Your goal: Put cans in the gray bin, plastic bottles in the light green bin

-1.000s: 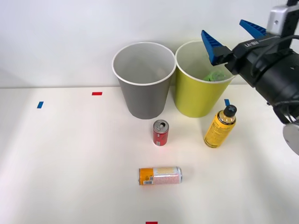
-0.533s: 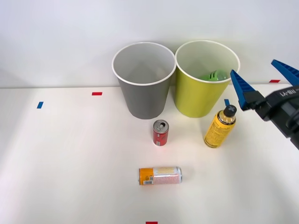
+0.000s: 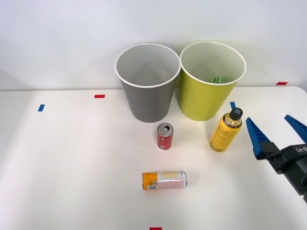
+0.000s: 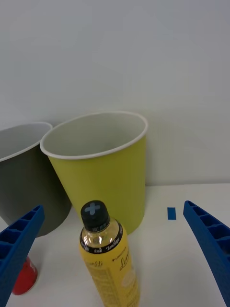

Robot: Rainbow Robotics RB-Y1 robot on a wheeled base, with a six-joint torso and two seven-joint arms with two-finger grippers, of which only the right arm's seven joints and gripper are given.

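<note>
Yellow-orange plastic bottle (image 3: 226, 131), black-capped, is standing upright on the white desk (image 3: 72, 167) just in front of the light green bin (image 3: 206, 96), at that bin's right-hand side, with a small blue tape mark (image 4: 172, 213) lying near it on the desk. The right claw (image 3: 277, 136) is hovering well above the desk to the right of the bottle, its blue ribbed fingers (image 4: 19, 249) spread wide and gripping nothing; in the wrist view the bottle's cap (image 4: 95, 213) is sitting between the two fingers, so the claw is facing it squarely. Green plastic bottle (image 3: 220, 79) is lying inside the light green bin, partly showing over the rim. Gray bin (image 3: 147, 96) is standing beside the light green bin, rims touching or nearly so, and nothing is showing in the visible part of its inside. Short red can (image 3: 165, 136) is standing upright in front of the gray bin; slim orange-and-pink can (image 3: 164, 180) is lying on its side nearer the robot, well apart from both bins. Step in hand, by judgement: the approach to the yellow-orange bottle. The next move is calling for the claw to be advancing until the fingers are flanking the bottle's body, then closing without tipping it toward the bin.
</note>
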